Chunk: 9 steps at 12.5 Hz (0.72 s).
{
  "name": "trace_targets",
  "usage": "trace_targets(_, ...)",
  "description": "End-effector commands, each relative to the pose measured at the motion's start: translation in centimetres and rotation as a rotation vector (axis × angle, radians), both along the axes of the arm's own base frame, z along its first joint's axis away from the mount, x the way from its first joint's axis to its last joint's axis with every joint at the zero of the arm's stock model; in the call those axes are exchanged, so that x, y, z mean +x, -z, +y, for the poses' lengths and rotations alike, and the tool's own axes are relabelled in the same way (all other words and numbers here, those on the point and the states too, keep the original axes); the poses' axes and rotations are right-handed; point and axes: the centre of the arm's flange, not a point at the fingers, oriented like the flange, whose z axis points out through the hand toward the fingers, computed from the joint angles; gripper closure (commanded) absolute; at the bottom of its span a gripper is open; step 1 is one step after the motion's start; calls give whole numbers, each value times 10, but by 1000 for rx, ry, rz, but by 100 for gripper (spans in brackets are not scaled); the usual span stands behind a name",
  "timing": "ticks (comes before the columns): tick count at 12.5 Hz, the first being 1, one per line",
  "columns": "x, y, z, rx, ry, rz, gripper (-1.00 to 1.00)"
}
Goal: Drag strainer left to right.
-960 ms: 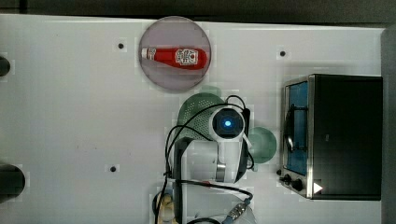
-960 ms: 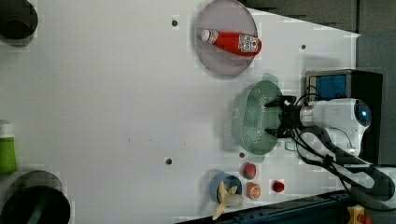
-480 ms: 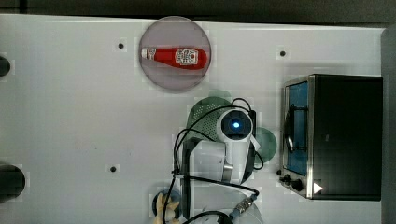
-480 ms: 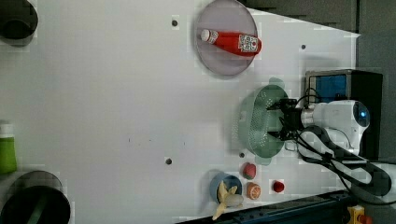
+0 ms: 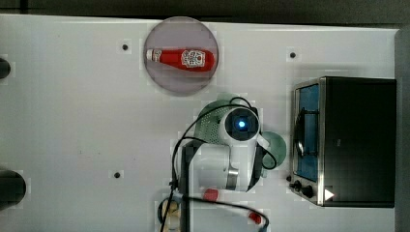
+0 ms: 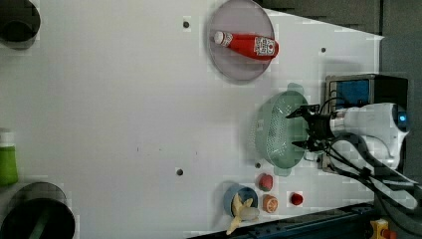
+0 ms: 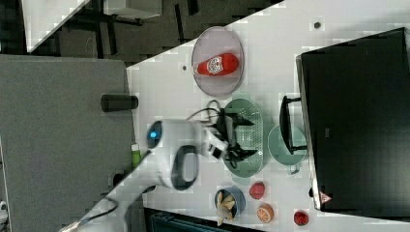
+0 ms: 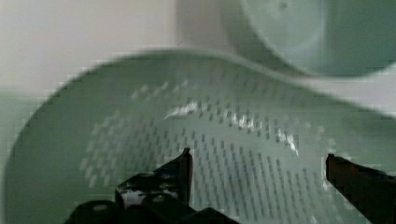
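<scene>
My end effector (image 6: pixel 302 127) is inside the strainer (image 6: pixel 276 130), with its two fingers spread apart and nothing gripped between them; in the wrist view the dark fingertips (image 8: pixel 180 170) hang just above the perforated bottom of the bowl, with a wide gap between them. The strainer stands upright on the white counter (image 6: pixel 124 109), in the left view's right half, close to the front of the black toaster oven (image 6: pixel 366 89). In the right view the strainer (image 7: pixel 249 137) lies between my arm and a mint-green mug (image 7: pixel 285 145), and the mug is just beside the strainer's rim, next to the oven door. In the top view my wrist covers most of the strainer (image 5: pixel 210 123), and the mug (image 5: pixel 275 147) shows at the top view's right of it. Farther along the counter there is a round grey plate (image 6: pixel 241 47) with a red ketchup bottle (image 6: pixel 246 45) lying on it. Near the counter's edge, on the left view's lower side of the strainer, I see a blue bowl (image 6: pixel 234 196) with a banana in it and some small red and orange fruits (image 6: pixel 266 181). A green bottle (image 6: pixel 7 162) stands at the left view's far left.
</scene>
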Motion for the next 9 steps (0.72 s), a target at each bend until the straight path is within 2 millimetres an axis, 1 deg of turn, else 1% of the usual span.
trace_targets(1,34,-130,20,21,-365,-117,-100)
trace_targets(3,36,-201,19,31,-463,-113,-100)
trace_targets(5,31,-270,17,40,-516,-104,-100)
trace_targets(6,27,-300,15,43,-532,-100,-100)
trace_targets(7,23,-327,15,46,-532,-94,-100)
trace_targets(8,19,-348,16,52,-532,-80,-100)
trace_targets(9,14,-364,18,65,-531,-51,-100)
